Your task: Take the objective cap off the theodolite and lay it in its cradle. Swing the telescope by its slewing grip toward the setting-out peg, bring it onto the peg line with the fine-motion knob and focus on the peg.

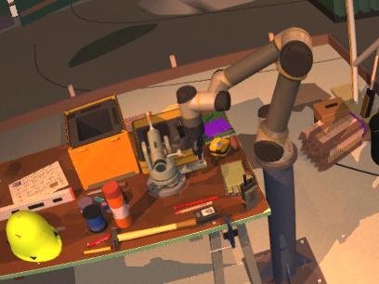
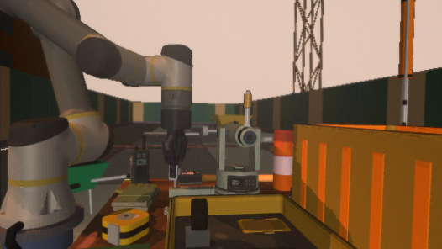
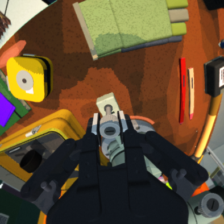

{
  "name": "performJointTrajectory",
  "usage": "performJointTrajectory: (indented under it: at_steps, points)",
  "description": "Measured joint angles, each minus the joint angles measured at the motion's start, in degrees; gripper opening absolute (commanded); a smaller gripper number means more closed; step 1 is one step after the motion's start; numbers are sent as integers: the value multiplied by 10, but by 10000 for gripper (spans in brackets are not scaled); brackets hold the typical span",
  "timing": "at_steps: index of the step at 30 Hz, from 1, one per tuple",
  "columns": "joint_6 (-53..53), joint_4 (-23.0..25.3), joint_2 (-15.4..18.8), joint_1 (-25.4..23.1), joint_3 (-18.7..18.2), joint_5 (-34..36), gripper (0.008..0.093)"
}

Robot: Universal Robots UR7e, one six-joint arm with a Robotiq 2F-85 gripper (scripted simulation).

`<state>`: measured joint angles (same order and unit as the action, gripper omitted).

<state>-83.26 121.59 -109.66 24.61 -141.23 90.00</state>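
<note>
The grey-green theodolite [image 1: 161, 160] stands mid-table on a round base, its telescope [image 2: 235, 126] tilted up with the slewing grip [image 2: 248, 100] pointing upward. A small knurled fine-motion knob [image 3: 109, 128] on a bracket beside the base is clamped between the fingers of my gripper [image 3: 109, 120]. The gripper [image 1: 191, 149] hangs straight down at the theodolite's right side. The black objective cap [image 2: 198, 213] stands on edge in its cradle inside the open yellow case [image 1: 158, 124] behind the instrument.
The yellow case's rim [image 3: 54, 122] lies just left of the gripper. A yellow tape measure [image 3: 29, 78], a pair of green work gloves, red pencils [image 3: 182, 90] and a hammer [image 1: 153, 229] lie on the table. An orange box [image 1: 100, 139] stands left of the theodolite.
</note>
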Motion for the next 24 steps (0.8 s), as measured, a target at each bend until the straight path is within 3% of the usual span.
performJointTrajectory:
  at_steps: [24]
  points:
    - [433, 0, 0, 0, 0, 0, 80]
